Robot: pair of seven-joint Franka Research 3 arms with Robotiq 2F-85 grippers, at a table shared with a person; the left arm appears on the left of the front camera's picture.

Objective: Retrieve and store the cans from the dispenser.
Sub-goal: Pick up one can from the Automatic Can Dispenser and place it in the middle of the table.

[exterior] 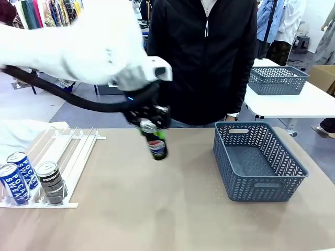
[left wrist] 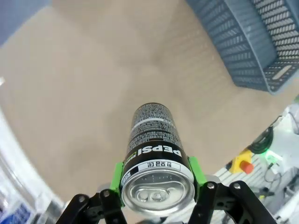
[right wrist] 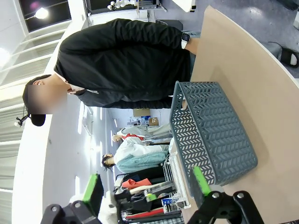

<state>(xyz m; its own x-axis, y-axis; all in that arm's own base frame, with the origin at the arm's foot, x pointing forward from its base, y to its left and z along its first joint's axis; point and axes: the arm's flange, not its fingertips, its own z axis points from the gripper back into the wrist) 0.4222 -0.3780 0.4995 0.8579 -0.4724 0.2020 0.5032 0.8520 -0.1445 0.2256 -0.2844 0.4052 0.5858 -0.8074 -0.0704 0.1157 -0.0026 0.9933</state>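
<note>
White left arm (exterior: 78, 42), black cable (exterior: 78, 103), black pincer (exterior: 148, 125) with green pads (left wrist: 117, 179)

White capitals spelling "PEPSI" ran across the held black can (left wrist: 156, 154) in the left wrist view. A white band just below them, near the silver top, carried small print too fine to read. In the front view this can showed the round red, white and blue Pepsi emblem. At the near left, in the dispenser (exterior: 78, 151), two blue cans (exterior: 14, 183) read "POCARI SWEAT" in white. The dark can beside them (exterior: 51, 182) bore faint "PEPSI" lettering.
</note>
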